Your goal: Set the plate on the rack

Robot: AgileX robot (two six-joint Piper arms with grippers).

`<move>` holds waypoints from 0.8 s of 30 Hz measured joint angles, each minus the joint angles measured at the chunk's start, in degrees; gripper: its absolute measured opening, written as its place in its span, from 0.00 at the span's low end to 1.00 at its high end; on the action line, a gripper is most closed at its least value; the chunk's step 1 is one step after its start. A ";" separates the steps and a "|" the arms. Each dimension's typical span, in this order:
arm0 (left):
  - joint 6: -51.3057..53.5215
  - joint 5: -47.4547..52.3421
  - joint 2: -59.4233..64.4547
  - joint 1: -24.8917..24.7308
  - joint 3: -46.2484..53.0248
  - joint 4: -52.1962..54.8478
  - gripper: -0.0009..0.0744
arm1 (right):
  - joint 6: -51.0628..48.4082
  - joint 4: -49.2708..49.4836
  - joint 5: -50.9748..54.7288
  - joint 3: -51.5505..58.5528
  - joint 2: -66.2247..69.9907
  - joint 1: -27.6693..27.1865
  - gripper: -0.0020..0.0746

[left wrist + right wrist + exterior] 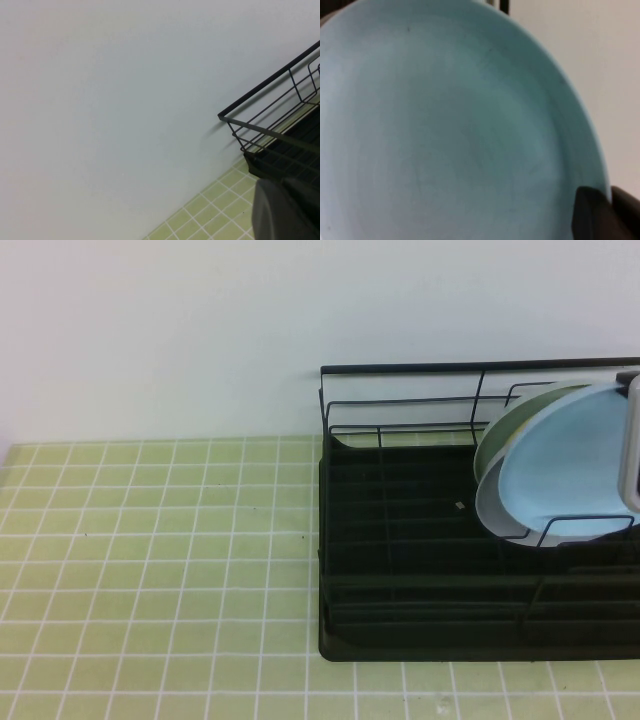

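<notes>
A light blue plate (570, 465) stands on edge, tilted, over the right part of the black wire dish rack (400, 570). Its lower rim sits behind a wire hoop. My right gripper (630, 440) is at the frame's right edge, shut on the plate's rim. In the right wrist view the blue plate (445, 125) fills the picture, and the right gripper (609, 207) pinches its edge between dark fingers (590, 215). My left gripper (287, 210) is shut and holds nothing. It hovers off the rack's (295, 150) left corner, outside the high view.
Behind the blue plate three more plates stand in the rack, a pale grey one (490, 502), a yellow one and a greenish one (510, 415). The rack rests on a green tiled tabletop (150, 570) against a white wall (200, 340).
</notes>
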 joint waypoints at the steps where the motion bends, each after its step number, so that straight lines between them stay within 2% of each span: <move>1: 0.00 0.00 0.00 0.00 0.00 0.00 0.01 | 0.00 0.00 0.00 0.00 0.38 0.00 0.04; 8: 0.00 0.00 0.00 0.00 0.00 0.00 0.01 | 0.00 0.66 0.00 -0.09 4.00 0.00 0.04; 14: 0.00 0.00 0.00 0.00 0.00 0.00 0.01 | -0.34 9.00 0.12 -0.09 5.54 0.00 0.07; 24: -0.73 0.11 0.00 0.00 0.00 -0.22 0.01 | -0.24 10.39 0.52 -0.09 6.65 0.00 0.36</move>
